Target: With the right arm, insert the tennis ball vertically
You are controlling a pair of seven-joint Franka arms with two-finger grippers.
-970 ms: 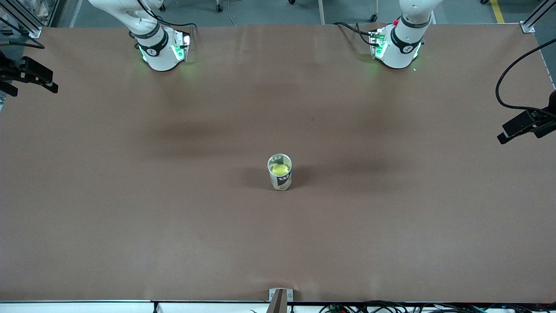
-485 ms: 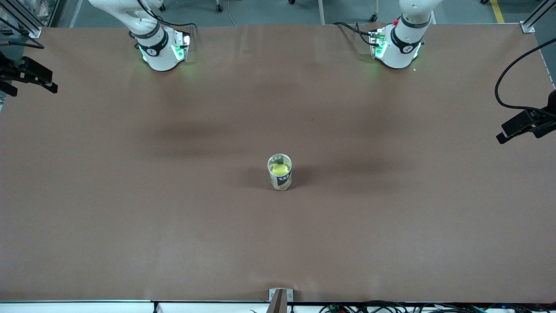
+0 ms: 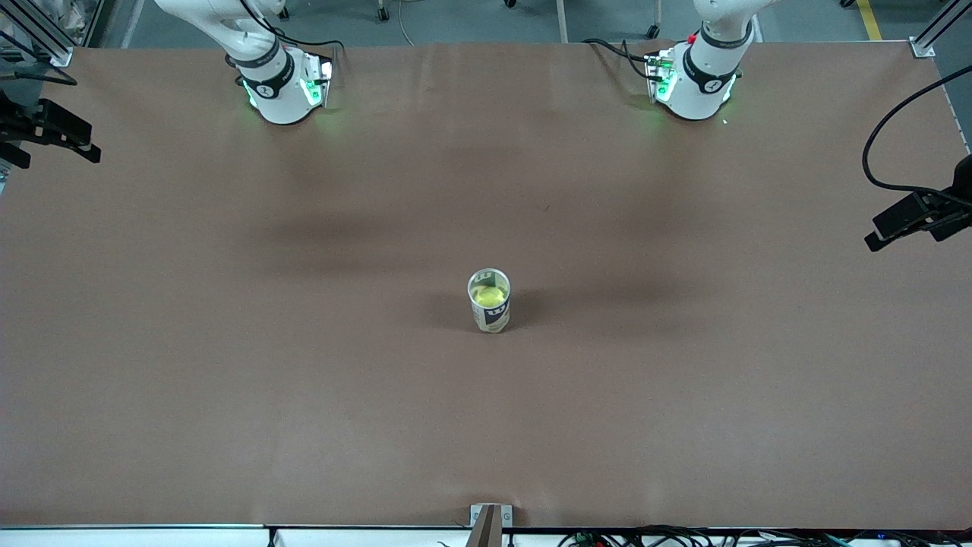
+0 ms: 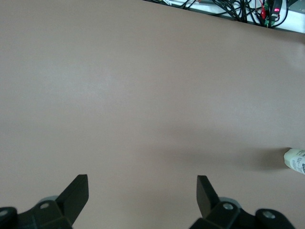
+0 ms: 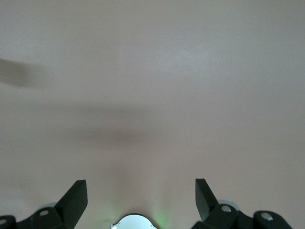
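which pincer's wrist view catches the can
The left pincer: the can peeks in at the edge of its view. The right pincer sees table and part of a white arm base, but no can.

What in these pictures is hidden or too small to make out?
- Tennis ball: front view shows only its top; the can wall hides the rest.
- Can label: too small to read.
- Can in left wrist view: cut off by the edge.
- Upper arms: cut off at front view's top.

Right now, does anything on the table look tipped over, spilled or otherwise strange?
Nothing stands out. The tennis ball can stands upright mid-table with the tennis ball inside. The left gripper and right gripper are open and empty.
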